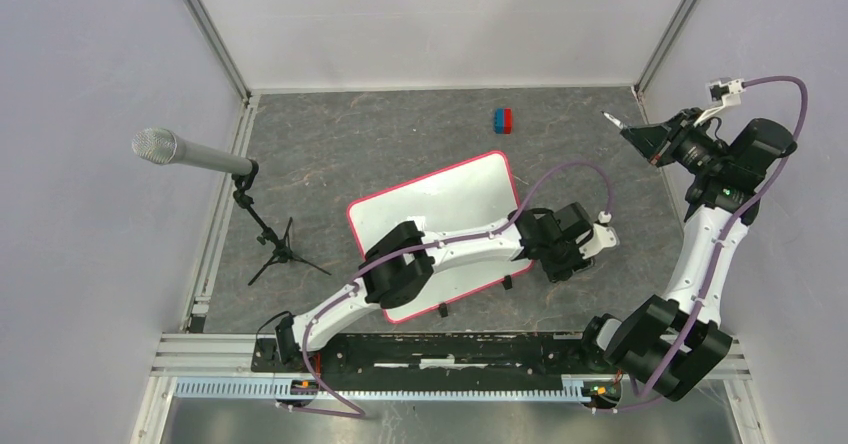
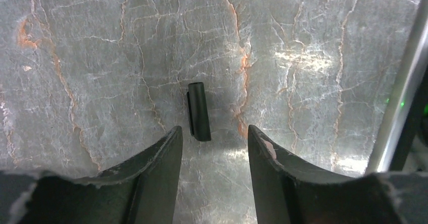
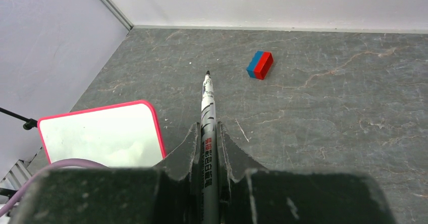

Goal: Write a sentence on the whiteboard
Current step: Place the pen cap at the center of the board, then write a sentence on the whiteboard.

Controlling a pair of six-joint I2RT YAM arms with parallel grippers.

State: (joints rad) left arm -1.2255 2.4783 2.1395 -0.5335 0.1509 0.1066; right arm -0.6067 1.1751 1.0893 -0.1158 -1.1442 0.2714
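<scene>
From above, the whiteboard (image 1: 450,209) lies tilted at the middle of the grey marbled table (image 1: 380,134), its red-pink rim showing. The left arm reaches across the board's lower right part. The left gripper (image 1: 602,236) sits just past the board's right edge, over bare table. At the upper right the right gripper (image 1: 645,136) is raised and points left, with a marker (image 1: 613,120) sticking out of it. A red-and-blue block (image 1: 502,120) lies at upper centre and a microphone (image 1: 165,147) on a small stand at the left. In the left wrist view the left gripper (image 2: 214,130) has its jaws standing well apart and holds nothing. A small black cap (image 2: 199,111) lies on the table just beyond the fingertips, in line with the gap. In the right wrist view the right gripper (image 3: 207,125) is clamped on the marker (image 3: 207,100), whose tip points up the frame. A corner of the whiteboard (image 3: 101,133) shows at lower left and the block (image 3: 260,65) at upper right of centre.
</scene>
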